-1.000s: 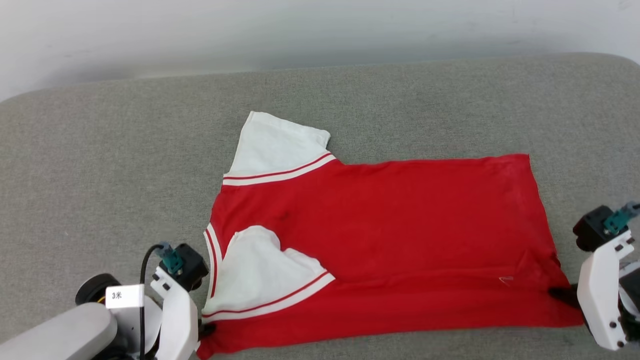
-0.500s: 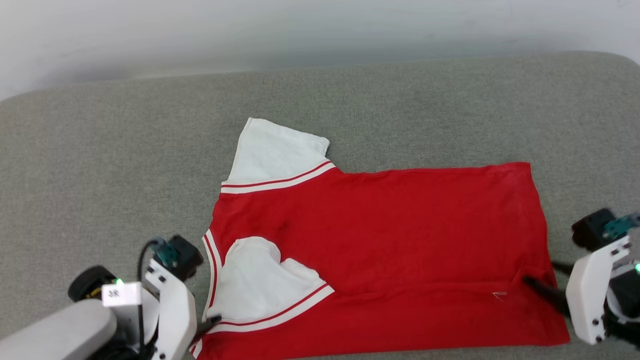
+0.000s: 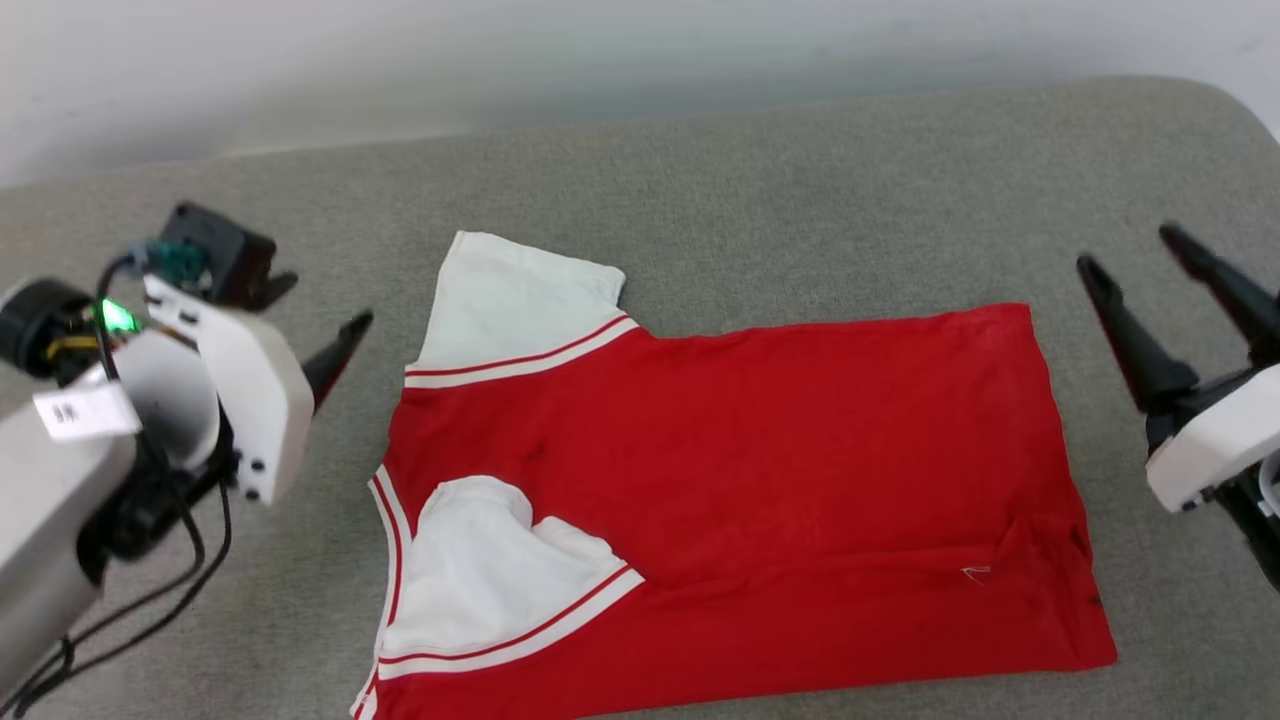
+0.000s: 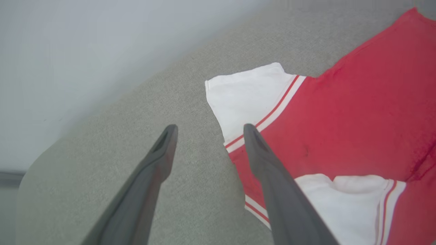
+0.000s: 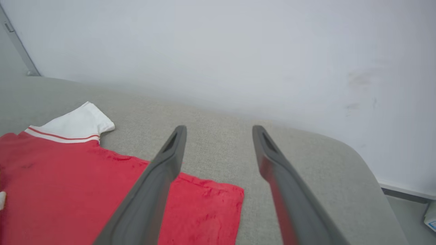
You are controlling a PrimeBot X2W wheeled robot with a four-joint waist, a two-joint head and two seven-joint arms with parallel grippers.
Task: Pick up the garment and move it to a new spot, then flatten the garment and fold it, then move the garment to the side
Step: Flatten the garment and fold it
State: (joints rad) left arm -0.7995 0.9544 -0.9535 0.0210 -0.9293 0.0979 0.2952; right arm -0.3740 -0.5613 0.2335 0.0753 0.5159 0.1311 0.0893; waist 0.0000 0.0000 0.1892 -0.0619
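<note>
The garment [image 3: 720, 440] lies flat on the grey padded surface [image 3: 760, 200], plain red side up, its collar end to the left. Its far white sleeve [image 3: 510, 300] sticks out; the near white sleeve [image 3: 480, 570] is folded in onto the red body. A crease runs along the near part. My left gripper [image 3: 328, 300] hovers open just left of the far sleeve, touching nothing. In the left wrist view the left gripper [image 4: 210, 127] is beside the garment [image 4: 357, 112]. My right gripper [image 3: 1127, 248] is open, right of the hem. The right wrist view has the right gripper [image 5: 218, 127] just right of the garment's [image 5: 68, 177] far hem corner.
A pale wall [image 3: 600, 60] runs behind the surface's far edge. The surface's rounded right corner [image 5: 361, 160] drops to the floor. Bare grey surface surrounds the garment on the left, far side and right. A black cable [image 3: 150, 600] hangs from my left arm.
Both grippers went from shut at the garment's near corners to open, let it go, and lifted away toward the far side. The head camera also shifted.
</note>
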